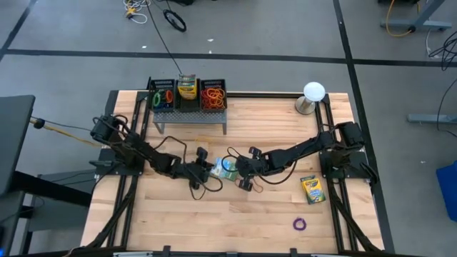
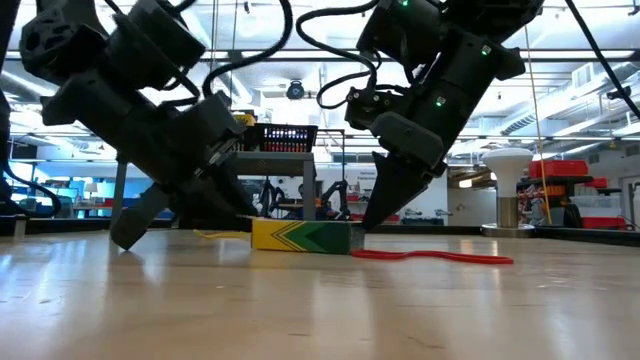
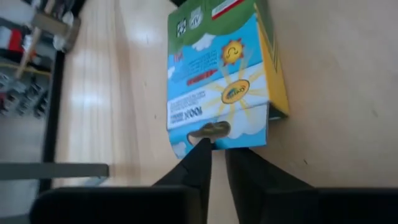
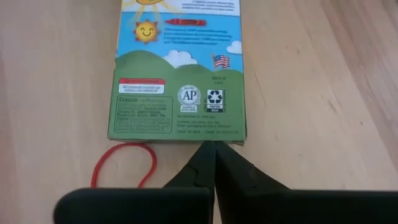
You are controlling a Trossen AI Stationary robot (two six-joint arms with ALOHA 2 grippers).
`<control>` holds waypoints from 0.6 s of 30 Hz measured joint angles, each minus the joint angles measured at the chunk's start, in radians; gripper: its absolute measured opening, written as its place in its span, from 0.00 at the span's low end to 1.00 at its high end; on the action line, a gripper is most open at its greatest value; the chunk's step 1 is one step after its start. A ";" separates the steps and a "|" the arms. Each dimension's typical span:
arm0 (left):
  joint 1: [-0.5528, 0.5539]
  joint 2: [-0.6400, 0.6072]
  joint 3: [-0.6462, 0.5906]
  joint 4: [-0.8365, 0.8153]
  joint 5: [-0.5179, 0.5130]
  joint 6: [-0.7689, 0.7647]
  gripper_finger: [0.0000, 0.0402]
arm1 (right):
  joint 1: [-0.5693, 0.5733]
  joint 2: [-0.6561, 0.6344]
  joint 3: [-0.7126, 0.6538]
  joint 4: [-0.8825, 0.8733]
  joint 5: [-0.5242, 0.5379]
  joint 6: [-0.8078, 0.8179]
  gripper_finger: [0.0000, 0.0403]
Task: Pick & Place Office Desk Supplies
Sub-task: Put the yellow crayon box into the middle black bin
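Roughly midway, by my judgement: the crayon box (image 1: 225, 168) at the table's centre lies flat, face down, well in front of the mesh organizer (image 1: 188, 98) where sorted supplies already sit. A red rubber band (image 4: 124, 163) lies just beside this box, on the side toward the right arm. The left gripper (image 3: 216, 155) meets one end of the box with its fingers nearly together, touching the flap rather than clasping it; the right gripper (image 4: 214, 155) presses the opposite end, fingers closed on nothing. Beyond the box (toward the right arm's base) a second crayon box (image 1: 311, 190) waits, and a purple rubber band (image 1: 300, 224) lies farther forward. The organizer's compartments hold bands and a box, so some placing looks done.
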 joint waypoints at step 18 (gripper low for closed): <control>-0.113 -0.051 0.002 0.008 -0.202 0.130 0.01 | 0.018 -0.052 0.001 -0.010 0.032 -0.033 0.08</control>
